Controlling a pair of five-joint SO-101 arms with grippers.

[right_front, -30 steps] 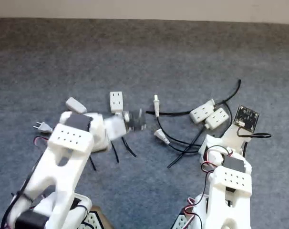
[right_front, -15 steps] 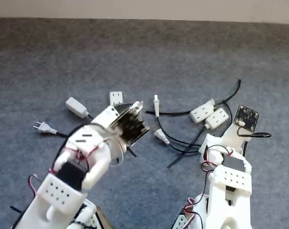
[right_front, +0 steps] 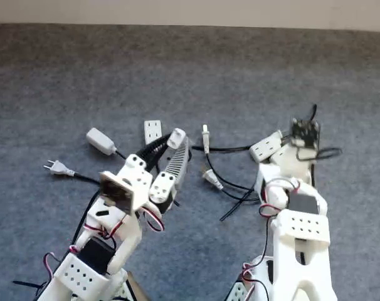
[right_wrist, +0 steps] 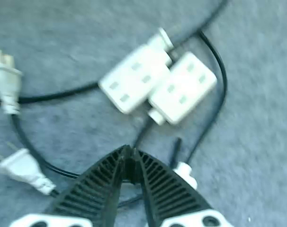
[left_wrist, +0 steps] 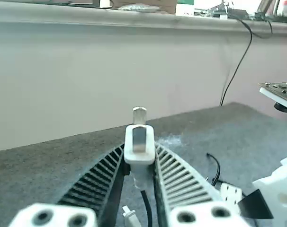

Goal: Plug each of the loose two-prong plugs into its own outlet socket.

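Note:
My left gripper (left_wrist: 139,152) is shut on a white two-prong plug (left_wrist: 139,141), held off the carpet with its prongs pointing up; the high view shows this plug (right_front: 176,137) next to a white outlet socket (right_front: 152,131). My right gripper (right_wrist: 128,160) is shut, its tips over a black cable just short of two white outlet blocks, one (right_wrist: 135,78) beside the other (right_wrist: 182,88). Two loose white plugs lie nearby, one (right_wrist: 6,81) farther off and one (right_wrist: 23,171) closer; the high view shows them at centre, the first (right_front: 205,135) above the second (right_front: 212,179).
A white adapter (right_front: 101,141) and a black-corded round-pin plug (right_front: 55,167) lie on the grey carpet at the left. Black cables (right_front: 240,188) loop between the arms. The right arm (right_front: 300,222) stands at the lower right.
The left arm swung round and tilted upward with the plug in its gripper. The right arm's wrist moved forward and left, over the two outlet blocks.

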